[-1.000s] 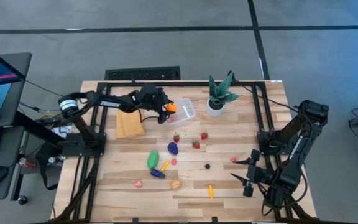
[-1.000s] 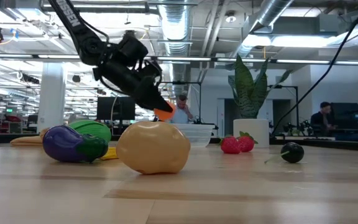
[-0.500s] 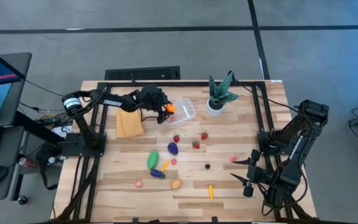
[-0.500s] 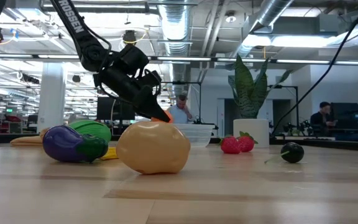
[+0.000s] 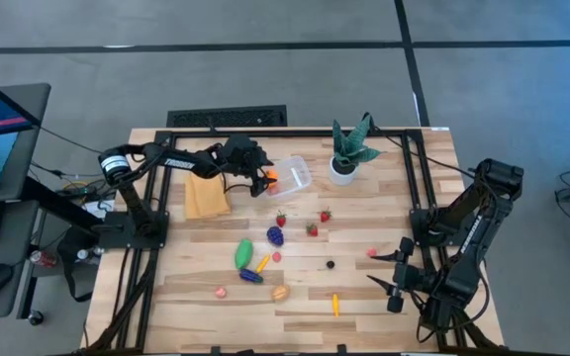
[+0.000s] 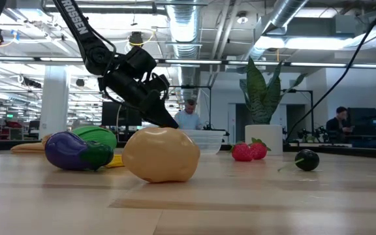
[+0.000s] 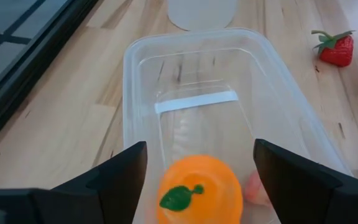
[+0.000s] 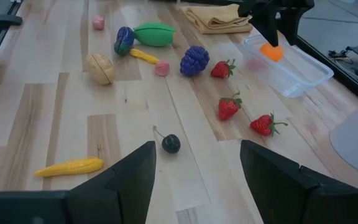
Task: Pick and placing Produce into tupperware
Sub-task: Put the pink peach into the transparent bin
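The orange is seen at the near end of the tub, directly between the spread fingers of the left gripper, while loose produce at about five o'clock is better reached by the partly open right gripper.

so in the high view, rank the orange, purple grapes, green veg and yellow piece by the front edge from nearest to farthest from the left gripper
1. Orange: right at the left gripper, in the tupperware.
2. Purple grapes: mid-table, toward the front from the gripper.
3. Green veg: slightly further forward, left of the grapes.
4. Yellow piece: near the front edge, farthest.
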